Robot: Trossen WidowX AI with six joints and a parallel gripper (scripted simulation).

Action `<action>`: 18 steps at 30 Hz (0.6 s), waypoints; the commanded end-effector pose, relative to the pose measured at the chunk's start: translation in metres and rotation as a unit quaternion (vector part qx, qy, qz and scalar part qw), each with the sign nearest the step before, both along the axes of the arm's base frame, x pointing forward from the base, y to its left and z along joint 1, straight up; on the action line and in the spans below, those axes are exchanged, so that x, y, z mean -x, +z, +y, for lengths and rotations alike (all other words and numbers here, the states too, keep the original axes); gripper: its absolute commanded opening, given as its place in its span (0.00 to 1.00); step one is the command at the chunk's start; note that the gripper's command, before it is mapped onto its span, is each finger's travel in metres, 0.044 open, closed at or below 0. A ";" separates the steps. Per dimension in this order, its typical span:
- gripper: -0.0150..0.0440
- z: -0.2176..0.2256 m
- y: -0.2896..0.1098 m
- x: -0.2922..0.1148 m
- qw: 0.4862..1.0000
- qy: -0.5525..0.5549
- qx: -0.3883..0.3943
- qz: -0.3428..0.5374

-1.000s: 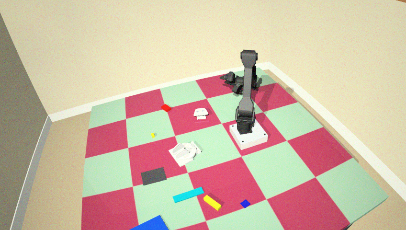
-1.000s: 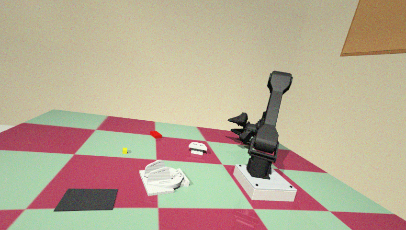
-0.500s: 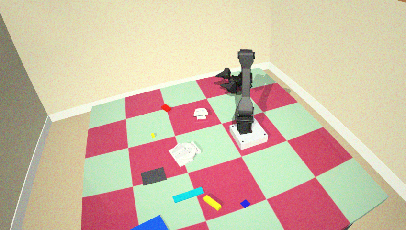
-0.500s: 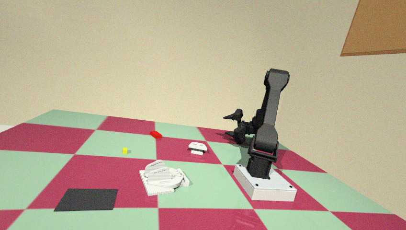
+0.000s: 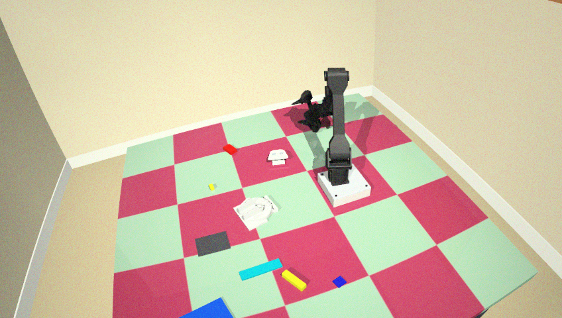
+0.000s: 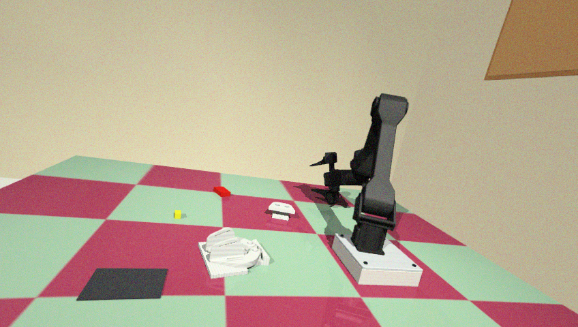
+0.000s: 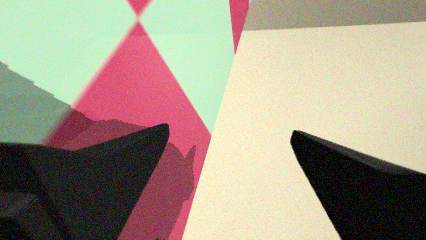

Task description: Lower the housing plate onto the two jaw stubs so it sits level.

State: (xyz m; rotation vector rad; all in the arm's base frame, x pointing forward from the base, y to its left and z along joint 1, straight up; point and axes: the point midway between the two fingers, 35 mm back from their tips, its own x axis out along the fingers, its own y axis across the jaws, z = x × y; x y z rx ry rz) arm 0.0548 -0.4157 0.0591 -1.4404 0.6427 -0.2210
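Clearly, the end effector [image 5: 295,112] [image 6: 311,178] [image 7: 229,132] is almost fully open, and it has hold of nothing; its two black fingers stand well apart. It is over the far part of the worktop [image 5: 398,224] [image 6: 283,267], away from the white parts. The white housing plate [image 5: 278,154] [image 6: 281,208] seems to be the rounded piece with two small marks like holes, raised on a small white block. It is apart from the white jaw assembly [image 5: 252,214] [image 6: 229,272], so it is not on the jaw stubs.

Only the top view shows the cyan bar [image 5: 260,269], the longer yellow bar [image 5: 293,279], the small dark blue piece [image 5: 339,281] and the large blue piece [image 5: 211,310] at the lower edge. The exterior view shows better the fine ridges on the side of the assembly, and its raised, slanted parts.

The worktop has a checkered pattern, pale green and crimson, with a soft shine. The dark grey rectangle [image 5: 212,243] [image 6: 123,283] looks flat and thin, while the arm's white base [image 5: 354,192] [image 6: 389,276] is a thick block with dark round fixings.
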 end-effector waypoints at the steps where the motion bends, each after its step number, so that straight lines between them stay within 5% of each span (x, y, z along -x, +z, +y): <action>1: 1.00 -0.004 0.004 -0.007 0.999 -0.011 -0.038 -0.011; 18: 1.00 0.004 0.001 -0.049 0.962 -0.076 -0.256 -0.058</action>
